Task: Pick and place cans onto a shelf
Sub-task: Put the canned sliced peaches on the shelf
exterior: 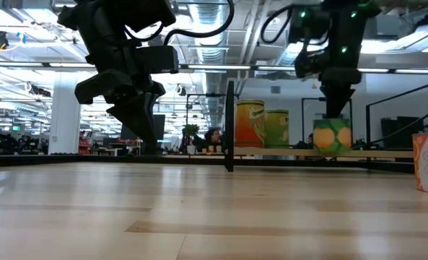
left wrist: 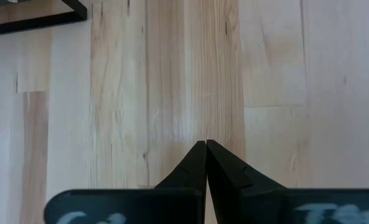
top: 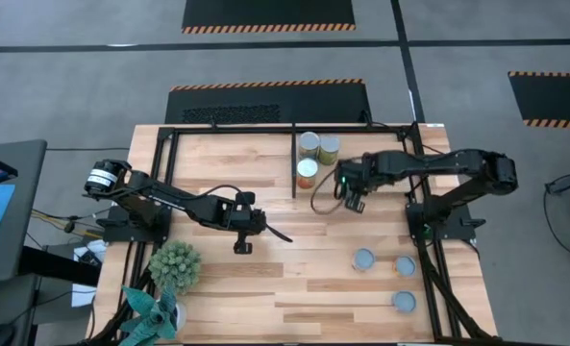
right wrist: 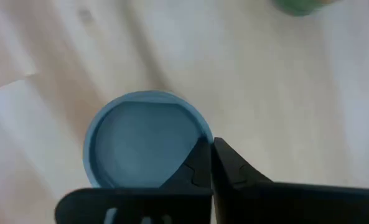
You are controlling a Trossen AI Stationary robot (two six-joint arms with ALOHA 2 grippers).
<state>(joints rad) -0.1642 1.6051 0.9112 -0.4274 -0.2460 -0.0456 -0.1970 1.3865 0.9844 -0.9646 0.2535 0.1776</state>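
- Fingers pressing together, the right pincer (right wrist: 210,163) is hovering to the right of the cans inside the shelf (top: 294,159).
- Left pincer (left wrist: 206,163), also closed and empty, is hanging above the bench (top: 265,259).

Both end effectors closed: left end effector (left wrist: 206,144), right end effector (right wrist: 211,142).

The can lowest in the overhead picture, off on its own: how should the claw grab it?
Across its curved side wall, coming straight down from above. The can stands upright with its round top facing up and room all round, so open fingers could drop on either side.
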